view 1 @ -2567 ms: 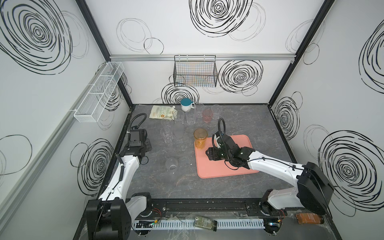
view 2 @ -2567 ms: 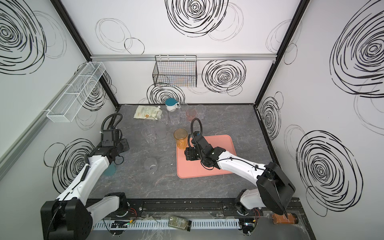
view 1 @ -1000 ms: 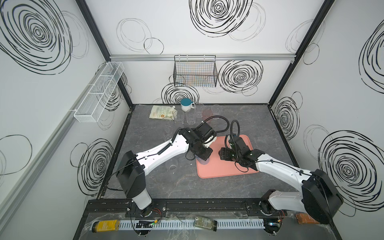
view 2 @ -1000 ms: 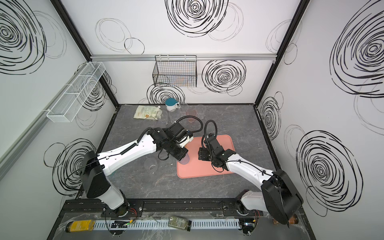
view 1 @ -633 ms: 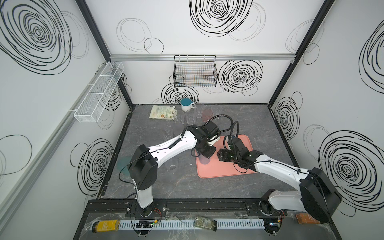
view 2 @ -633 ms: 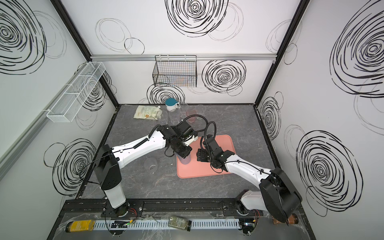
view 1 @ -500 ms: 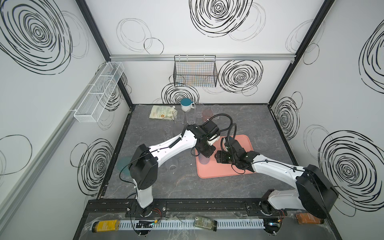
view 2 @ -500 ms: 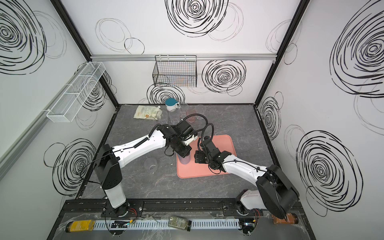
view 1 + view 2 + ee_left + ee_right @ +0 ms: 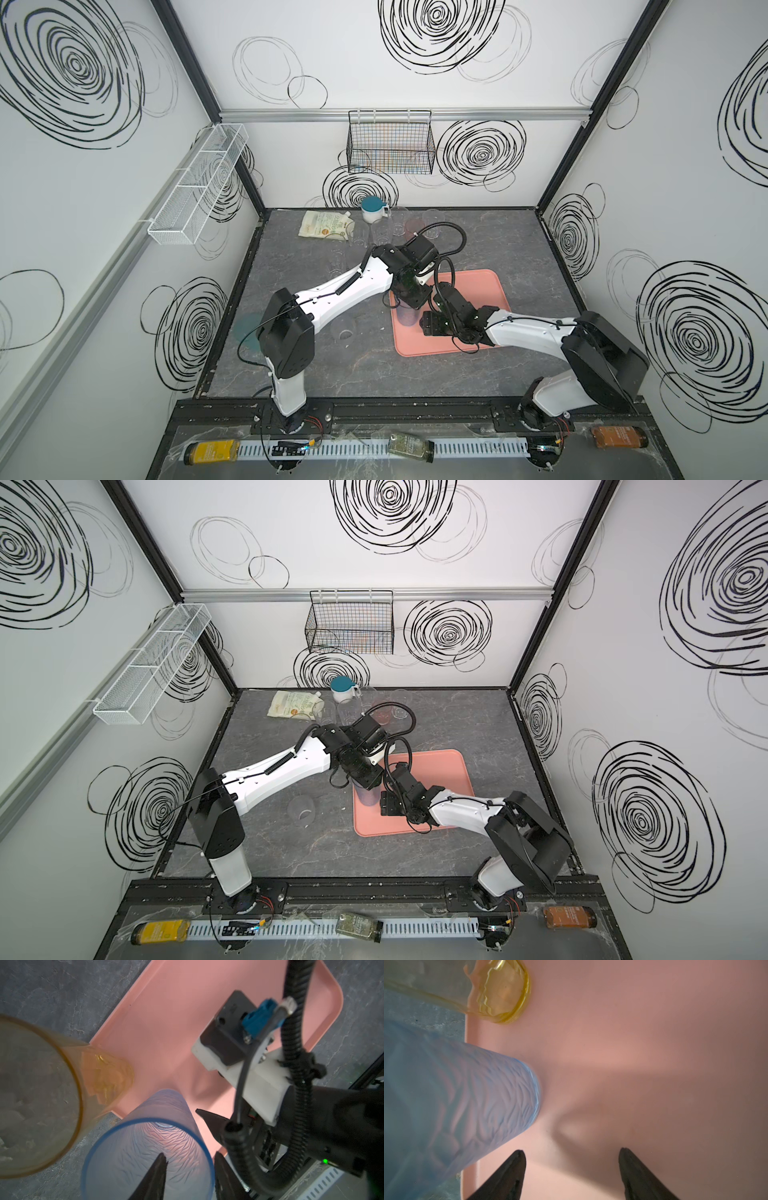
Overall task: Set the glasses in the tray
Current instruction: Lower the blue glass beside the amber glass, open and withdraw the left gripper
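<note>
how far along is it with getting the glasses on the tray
Done: amber glass and blue glass stand on the tray. In hand: nothing; left gripper straddles the blue rim, jaws apart; right gripper open, empty. Left: clear tumbler, teal glass, back cluster of glasses, all off the tray.

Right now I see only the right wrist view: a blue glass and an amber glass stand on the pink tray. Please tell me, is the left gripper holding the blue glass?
Observer: No. The left gripper straddles the wall of the blue glass, one finger inside and one outside, with the jaws open.
Operator: Does any glass wait outside the tray?
Observer: Yes. In both top views a clear glass stands on the table, left of the tray.
Operator: Are there others?
Observer: More glasses stand at the back, near the white mug.
</note>
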`<action>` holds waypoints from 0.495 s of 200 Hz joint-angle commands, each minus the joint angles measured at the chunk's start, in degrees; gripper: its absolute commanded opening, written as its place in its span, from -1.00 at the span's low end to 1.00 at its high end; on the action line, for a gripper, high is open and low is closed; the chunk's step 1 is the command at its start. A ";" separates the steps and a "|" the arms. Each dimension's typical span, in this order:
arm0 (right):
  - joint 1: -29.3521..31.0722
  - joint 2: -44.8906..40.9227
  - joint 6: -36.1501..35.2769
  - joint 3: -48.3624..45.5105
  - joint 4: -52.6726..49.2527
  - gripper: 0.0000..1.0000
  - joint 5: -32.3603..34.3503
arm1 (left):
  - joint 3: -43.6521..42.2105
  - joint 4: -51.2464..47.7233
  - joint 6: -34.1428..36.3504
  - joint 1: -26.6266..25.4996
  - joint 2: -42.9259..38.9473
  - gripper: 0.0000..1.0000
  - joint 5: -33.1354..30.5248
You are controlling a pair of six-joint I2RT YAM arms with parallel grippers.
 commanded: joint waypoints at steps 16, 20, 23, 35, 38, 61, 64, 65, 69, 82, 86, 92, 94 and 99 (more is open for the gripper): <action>1.02 3.18 0.41 3.83 1.26 0.51 1.68 | 1.44 0.32 1.62 0.29 -1.76 -0.14 -0.96; 1.09 3.44 0.41 3.91 1.39 0.51 1.46 | 1.36 0.51 1.66 0.34 -1.88 -0.14 -0.93; 1.10 3.60 0.42 4.04 1.47 0.51 1.33 | 1.36 0.56 1.61 0.29 -1.97 -0.14 -0.97; 1.26 4.22 0.45 4.30 1.62 0.51 0.78 | 1.44 0.58 1.52 0.44 -2.14 -0.14 -1.03; 1.27 4.29 0.41 4.41 1.54 0.51 0.75 | 1.45 0.57 1.60 0.52 -2.16 -0.14 -0.97; 0.94 3.14 0.32 4.69 -0.14 0.51 0.54 | 1.36 0.87 1.61 1.11 -2.98 -0.13 -0.41; 0.81 2.69 0.40 4.59 -0.34 0.51 0.55 | 1.36 1.03 1.56 1.20 -3.22 -0.13 -0.24; 0.72 2.36 0.36 4.48 -0.46 0.51 0.55 | 1.36 1.06 1.54 1.26 -3.31 -0.13 -0.10; 0.48 1.72 0.33 4.35 -0.60 0.52 0.47 | 1.36 1.32 1.47 1.32 -3.59 -0.12 0.15; -0.48 -0.78 0.05 3.66 -1.52 0.51 0.49 | 1.53 2.25 1.10 1.74 -4.80 -0.10 0.37; -0.85 -1.55 -0.06 3.45 -1.85 0.51 0.59 | 1.64 2.46 0.88 1.85 -5.15 -0.10 0.40; -1.44 -2.62 -0.20 3.17 -2.47 0.52 0.72 | 1.94 2.74 0.75 1.86 -5.66 -0.09 0.50; -1.66 -3.10 -0.25 3.12 -2.73 0.52 0.77 | 2.07 2.80 0.73 1.87 -5.85 -0.08 0.48; -2.21 -4.00 -0.30 2.95 -3.26 0.51 0.77 | 2.36 2.90 0.72 1.86 -6.40 -0.07 0.39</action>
